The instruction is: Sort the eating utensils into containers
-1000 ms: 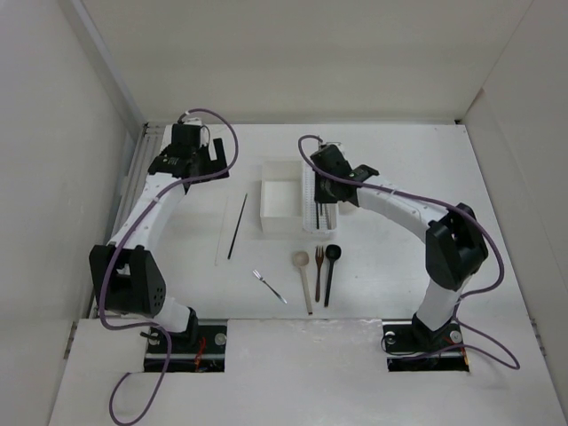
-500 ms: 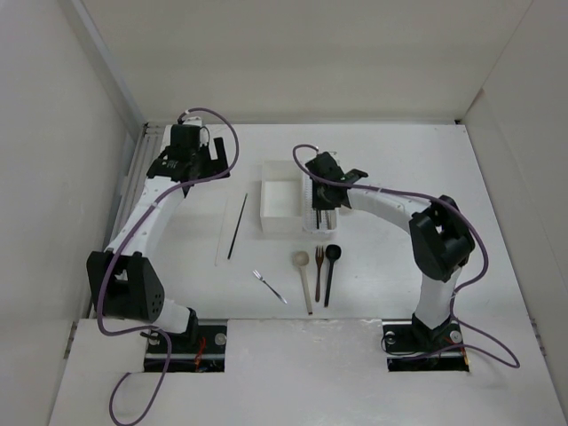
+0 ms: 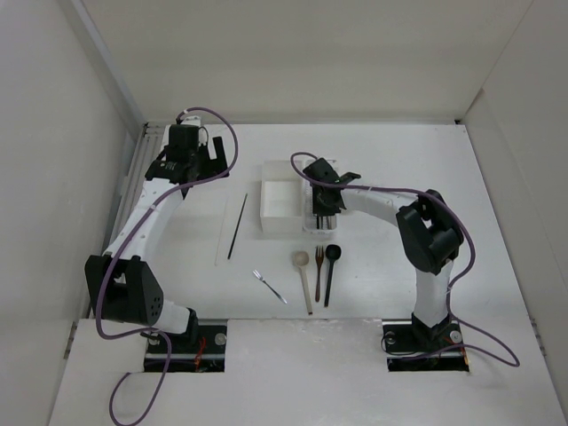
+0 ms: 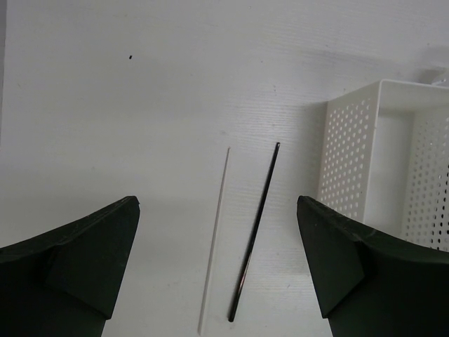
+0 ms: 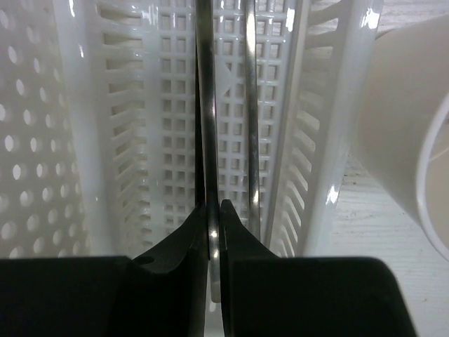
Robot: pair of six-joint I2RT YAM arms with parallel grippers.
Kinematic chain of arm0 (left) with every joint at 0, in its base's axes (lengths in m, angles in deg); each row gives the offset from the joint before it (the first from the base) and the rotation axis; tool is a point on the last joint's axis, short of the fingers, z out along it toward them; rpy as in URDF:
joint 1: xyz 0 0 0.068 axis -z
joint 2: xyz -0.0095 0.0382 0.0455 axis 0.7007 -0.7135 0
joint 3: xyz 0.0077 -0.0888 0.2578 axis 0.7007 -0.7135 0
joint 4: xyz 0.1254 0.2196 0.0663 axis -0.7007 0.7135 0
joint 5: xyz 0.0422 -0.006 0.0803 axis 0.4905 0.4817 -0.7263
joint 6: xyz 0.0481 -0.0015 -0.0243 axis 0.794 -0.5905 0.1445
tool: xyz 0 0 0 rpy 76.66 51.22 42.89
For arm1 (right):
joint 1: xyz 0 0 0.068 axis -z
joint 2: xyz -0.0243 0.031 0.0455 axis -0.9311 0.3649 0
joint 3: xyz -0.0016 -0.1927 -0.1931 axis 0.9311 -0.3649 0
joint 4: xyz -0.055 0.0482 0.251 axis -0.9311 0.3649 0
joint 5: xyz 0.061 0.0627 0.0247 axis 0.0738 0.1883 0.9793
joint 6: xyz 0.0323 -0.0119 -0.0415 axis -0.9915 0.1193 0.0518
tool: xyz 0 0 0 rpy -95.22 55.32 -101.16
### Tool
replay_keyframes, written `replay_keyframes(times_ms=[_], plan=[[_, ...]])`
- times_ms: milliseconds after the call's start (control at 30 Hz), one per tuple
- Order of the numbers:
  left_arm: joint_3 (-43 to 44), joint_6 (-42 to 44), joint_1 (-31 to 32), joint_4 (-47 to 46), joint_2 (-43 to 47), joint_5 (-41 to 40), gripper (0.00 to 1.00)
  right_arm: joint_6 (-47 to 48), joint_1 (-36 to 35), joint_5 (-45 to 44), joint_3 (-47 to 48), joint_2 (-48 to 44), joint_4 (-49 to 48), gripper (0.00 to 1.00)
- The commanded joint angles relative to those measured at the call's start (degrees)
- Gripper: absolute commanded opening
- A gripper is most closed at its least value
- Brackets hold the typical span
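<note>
Right hand (image 5: 214,210) clamped on a thin dark chopstick (image 5: 203,105) inside the white slatted oblong tray (image 5: 309,140); left hand (image 4: 217,202) spread wide above the desk (image 4: 140,105).

The gripped chopstick lies along the tray's long axis, running near to far, with a second dark chopstick (image 5: 252,105) parallel just beside it. The tray sits between a white square perforated box (image 3: 282,227) and a round beige cup (image 5: 414,126). Left of the box, under the left hand, a black chopstick (image 4: 254,239) and a pale chopstick (image 4: 214,246) lie side by side, not touching, also near to far, their far ends leaning slightly right. Nearer the arm bases a small silver fork (image 3: 270,287) lies slanted. A pale wooden spoon (image 3: 306,284), a brown wooden fork (image 3: 318,275) and a black spoon (image 3: 329,277) lie with their heads pointing away from the bases.
</note>
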Motion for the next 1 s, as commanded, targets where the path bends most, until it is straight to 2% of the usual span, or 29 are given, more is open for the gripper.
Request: replay_keyframes(times_ms=[0,33,67,100,267,433,500,567,667,867,967], plan=[[-0.5,0.4,0.1,-1.2,1.3,0.2,0.93,-1.4,0.3,-1.5,-0.9,-2.6,-1.1,0.05],[-0.5,0.4,0.1,-1.2,1.3,0.2,0.93,-1.4,0.3,-1.5,-0.9,-2.6,-1.2,0.07],[-0.5,0.4,0.1,-1.2,1.3,0.2,0.93,-1.4,0.3,-1.5,-0.9,-2.6,-1.2,0.13],[-0.5,0.4,0.1,-1.2,1.3,0.2,0.93,-1.4,0.3,-1.5,-0.9,-2.6,-1.2,0.13],[-1.0,0.4,0.1,-1.2,0.8,0.9,0.93,-1.4,0.3,-1.5,-0.9,-3.1,-1.2,0.38],[-2.1,0.4,0.1,-1.8,0.8,0.3,0.93,-1.4,0.3,-2.1,-0.2,-3.7,-0.5,0.38],[-2.1,0.4,0.1,-1.8,0.8,0.3,0.9,-1.4,0.3,-2.7,0.9,-4.3,-0.5,0.38],[-2.7,0.4,0.1,-2.4,0.8,0.8,0.82,0.1,0.3,-2.7,2.3,-6.3,-0.5,0.38],[-5.7,2.1,0.1,-2.9,-0.2,0.9,0.63,2.4,0.3,-3.4,4.7,-8.9,-0.5,0.38],[-8.3,7.4,0.1,-2.4,-6.4,-0.4,0.61,7.1,-0.2,-2.9,7.9,-14.5,-1.8,0.38],[-8.3,8.6,0.1,-0.9,-11.5,-0.4,0.57,7.6,-0.2,-3.4,6.9,-16.5,-3.9,0.38]])
